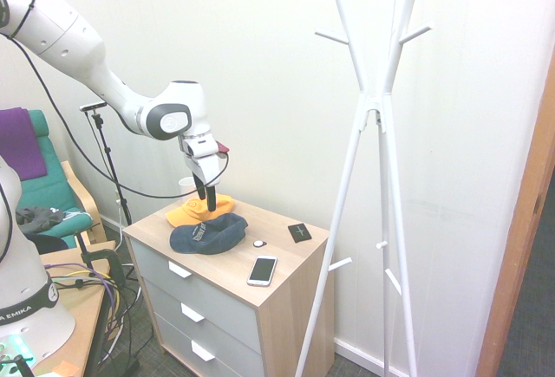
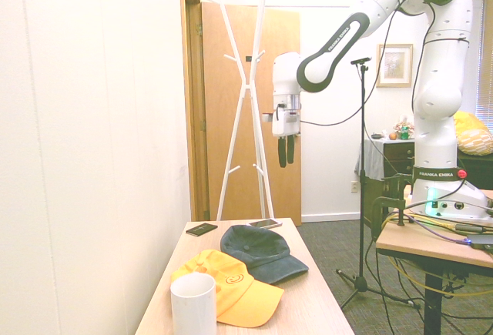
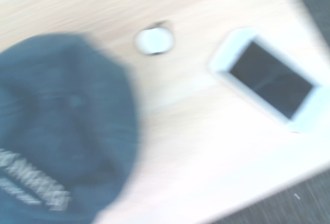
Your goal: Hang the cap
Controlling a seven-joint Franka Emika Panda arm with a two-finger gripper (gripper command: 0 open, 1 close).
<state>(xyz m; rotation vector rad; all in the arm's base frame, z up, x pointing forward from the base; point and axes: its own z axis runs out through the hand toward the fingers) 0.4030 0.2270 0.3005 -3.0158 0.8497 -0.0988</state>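
1 navy cap [image 2: 262, 250] points its brim toward the drawer side.

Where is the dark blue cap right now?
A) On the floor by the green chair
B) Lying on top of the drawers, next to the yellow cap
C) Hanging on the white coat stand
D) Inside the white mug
B: the dark blue cap lies on top of the drawers beside the yellow cap, and none of the pegs on the white coat stand holds it.
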